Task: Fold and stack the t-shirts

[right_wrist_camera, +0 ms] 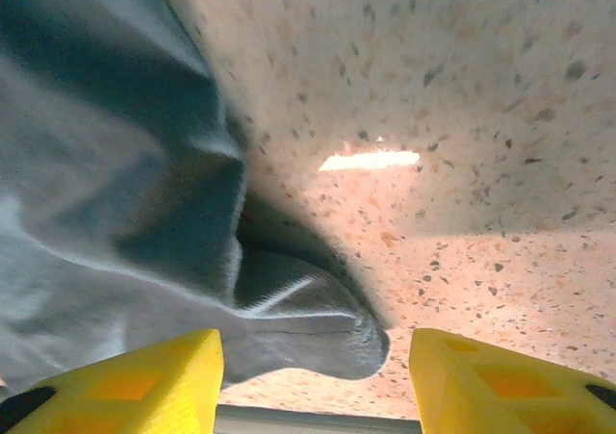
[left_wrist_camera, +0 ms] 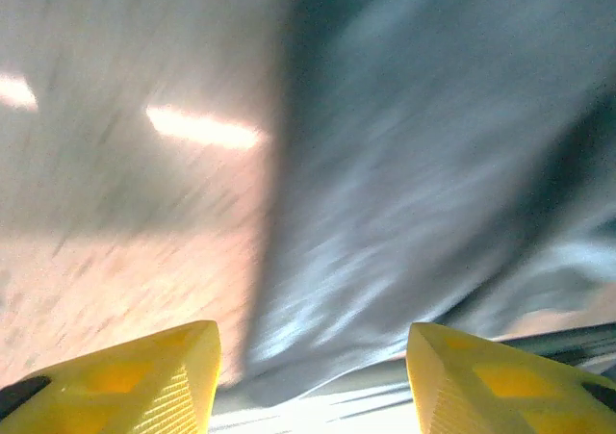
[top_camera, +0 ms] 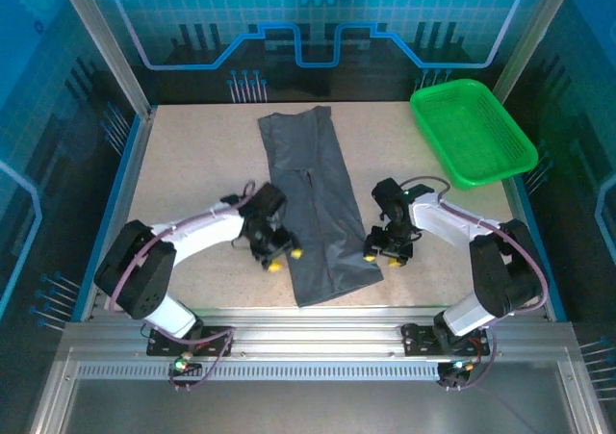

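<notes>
Beige speckled table (top_camera: 192, 155) inside a blue-lit enclosure carries a dark slate-grey pair of trousers (top_camera: 313, 203), which lies as one long, narrow strip down the middle, running from the far side almost to the near edge and slanting slightly to the right as it comes nearer. A bright green mesh basket (top_camera: 430, 134) sits at the far right corner, well apart from the cloth.

Flanking the near half of the strip are the white left arm (top_camera: 192, 237) and right arm (top_camera: 452, 224). The left gripper (top_camera: 285, 260) sits low at the cloth's left edge. The right gripper (top_camera: 382, 258) sits just beside its right edge.

From the left wrist, a blurred picture, the left gripper (left_wrist_camera: 313, 376) has its yellow fingertips (left_wrist_camera: 144, 386) spread apart and holding nothing, grey fabric (left_wrist_camera: 404, 184) lying beyond them beside bare table (left_wrist_camera: 125, 213).

From the right wrist, the right gripper (right_wrist_camera: 316, 381) likewise stands parted and empty, its yellow fingertips (right_wrist_camera: 481, 376) either side of a rumpled corner of the trousers (right_wrist_camera: 106, 203) that rests flat on the speckled surface (right_wrist_camera: 462, 116).
</notes>
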